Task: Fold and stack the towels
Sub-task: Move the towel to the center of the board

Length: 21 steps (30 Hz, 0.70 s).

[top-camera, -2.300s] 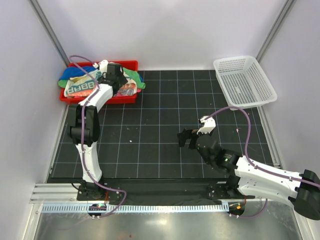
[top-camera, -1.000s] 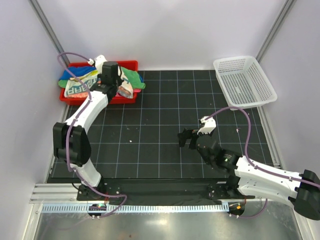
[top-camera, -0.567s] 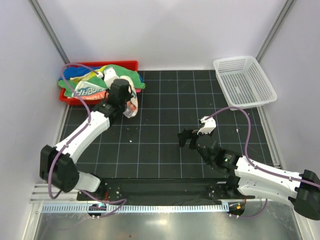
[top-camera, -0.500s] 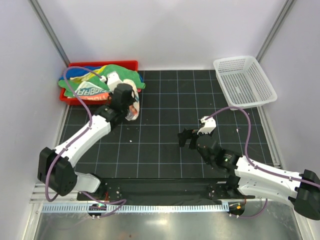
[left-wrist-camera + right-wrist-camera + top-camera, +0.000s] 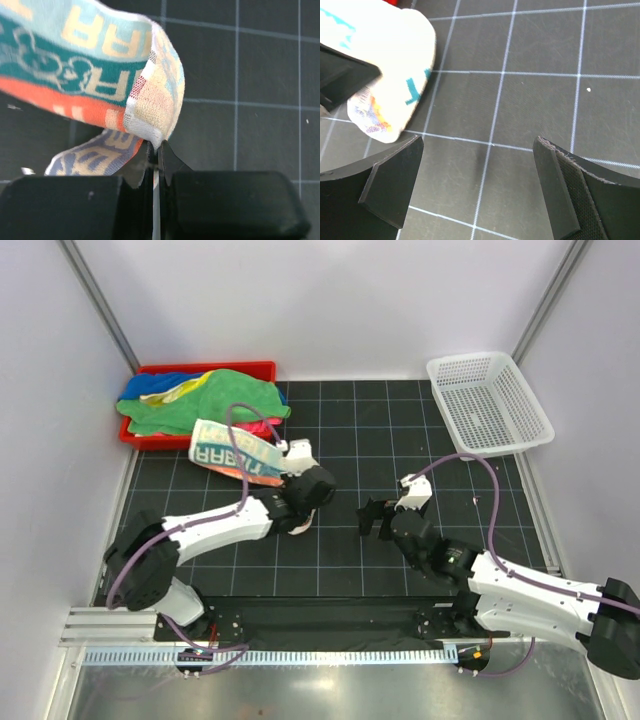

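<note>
Towel (image 5: 235, 452) hung left of centre, one edge pinched tight in your left claw (image 5: 155, 156).
Your right claw (image 5: 479, 165) stood wide open and empty just beside it; you needed to spread it flat on the mat (image 5: 330, 440) before folding.

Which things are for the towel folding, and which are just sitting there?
For the job: printed towel, pinched in the left hand; towel pile; open right hand.
Just sitting there: red tray; white basket.
</note>
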Each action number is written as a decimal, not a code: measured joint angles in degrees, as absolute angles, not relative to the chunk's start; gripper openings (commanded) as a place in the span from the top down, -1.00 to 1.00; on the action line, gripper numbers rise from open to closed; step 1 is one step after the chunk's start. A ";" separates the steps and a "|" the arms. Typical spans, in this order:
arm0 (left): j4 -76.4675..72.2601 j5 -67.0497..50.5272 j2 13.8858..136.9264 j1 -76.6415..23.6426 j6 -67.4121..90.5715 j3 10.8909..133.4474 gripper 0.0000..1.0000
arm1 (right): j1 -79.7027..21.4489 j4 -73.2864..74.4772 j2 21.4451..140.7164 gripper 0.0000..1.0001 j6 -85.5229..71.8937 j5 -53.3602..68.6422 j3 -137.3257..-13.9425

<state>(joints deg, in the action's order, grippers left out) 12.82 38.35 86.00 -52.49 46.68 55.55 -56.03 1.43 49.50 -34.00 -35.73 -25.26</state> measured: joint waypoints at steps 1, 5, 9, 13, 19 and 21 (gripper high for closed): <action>12.91 38.28 87.81 -53.67 47.09 56.58 0.97 | -56.03 1.96 49.71 -0.99 -34.26 -35.92 -25.26; 13.30 37.21 94.63 -56.66 47.90 61.76 0.43 | -56.03 4.45 50.11 -0.99 -35.66 -37.01 -25.26; 13.69 36.73 97.69 -56.97 47.27 65.47 -0.21 | -56.03 6.33 50.13 -0.99 -37.08 -37.45 -25.26; 13.89 36.56 97.76 -55.55 46.41 68.10 -0.47 | -56.03 7.33 51.05 -0.96 -38.11 -37.30 -25.28; 15.90 35.81 95.11 -49.32 46.13 67.42 -0.57 | -56.12 8.64 61.23 -0.83 -41.78 -35.48 -28.62; 16.43 35.68 91.61 -47.18 46.46 64.16 -0.59 | -56.60 8.16 65.19 -0.83 -43.20 -35.20 -30.06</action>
<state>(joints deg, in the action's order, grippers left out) 16.43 35.68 91.61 -47.18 46.46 64.16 -56.60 8.16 65.19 -43.20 -35.20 -30.06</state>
